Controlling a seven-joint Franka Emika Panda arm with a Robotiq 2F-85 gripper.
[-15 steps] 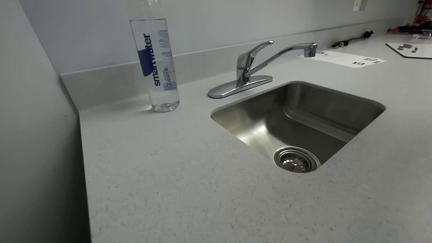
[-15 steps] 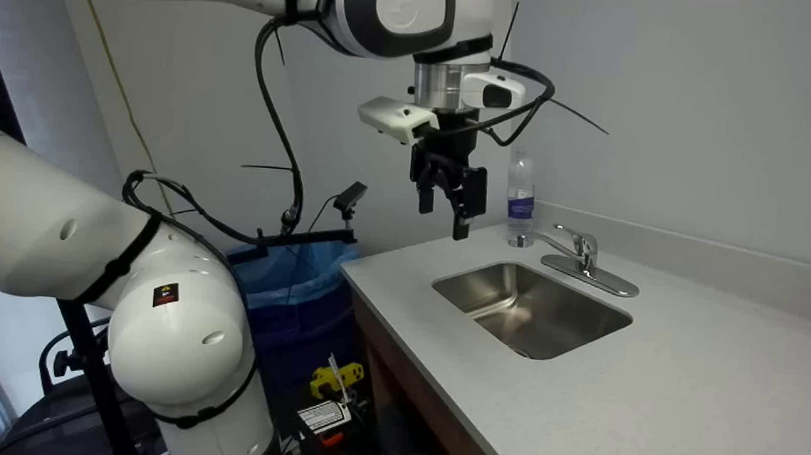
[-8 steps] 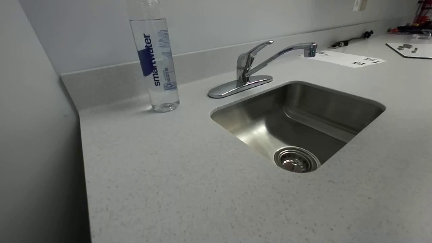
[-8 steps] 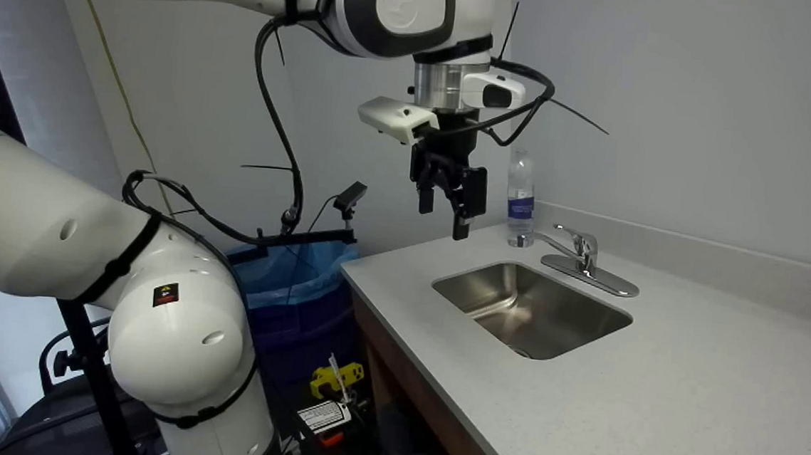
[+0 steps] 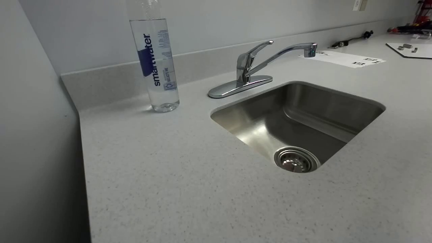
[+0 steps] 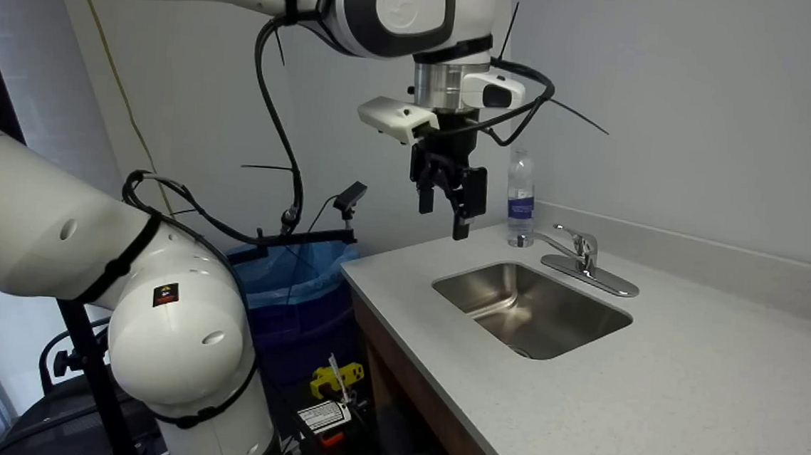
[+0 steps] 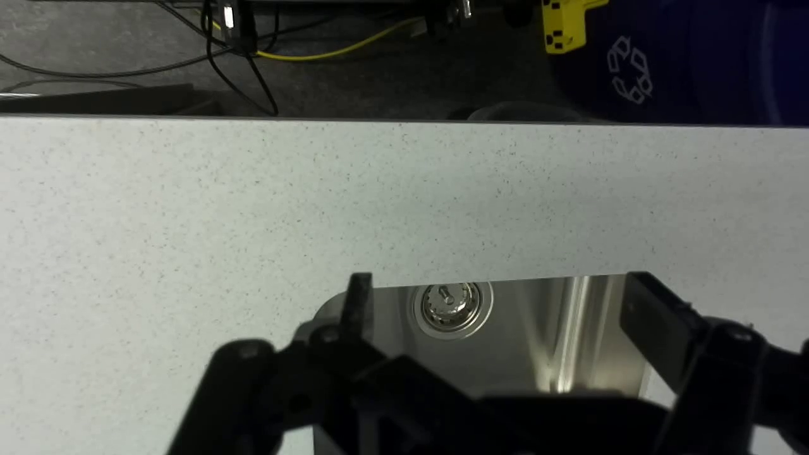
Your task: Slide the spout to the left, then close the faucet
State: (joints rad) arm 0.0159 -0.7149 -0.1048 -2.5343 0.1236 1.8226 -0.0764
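The chrome faucet [image 5: 243,69] stands behind the sink and also shows in an exterior view [image 6: 585,258]. Its slim arched spout [image 5: 285,50] points right there, its nozzle tip appearing above the sink's far side. In an exterior view the spout [image 6: 546,239] points left, its tip overlapping the bottle's base. The flat lever handle [image 5: 260,49] is tilted up. No water stream shows. My gripper [image 6: 443,214] is open and empty, high above the counter, apart from the faucet. In the wrist view the gripper [image 7: 497,281] has its fingers wide apart over the sink; faucet and spout are out of view there.
A steel sink [image 5: 324,108] is set in the grey counter [image 6: 649,416]. A tall water bottle [image 5: 158,67] stands beside the faucet, near the corner. The wall [image 6: 704,134] rises behind the faucet. A blue bin [image 6: 298,334] stands past the counter's end. A paper sheet [image 5: 341,59] lies farther along.
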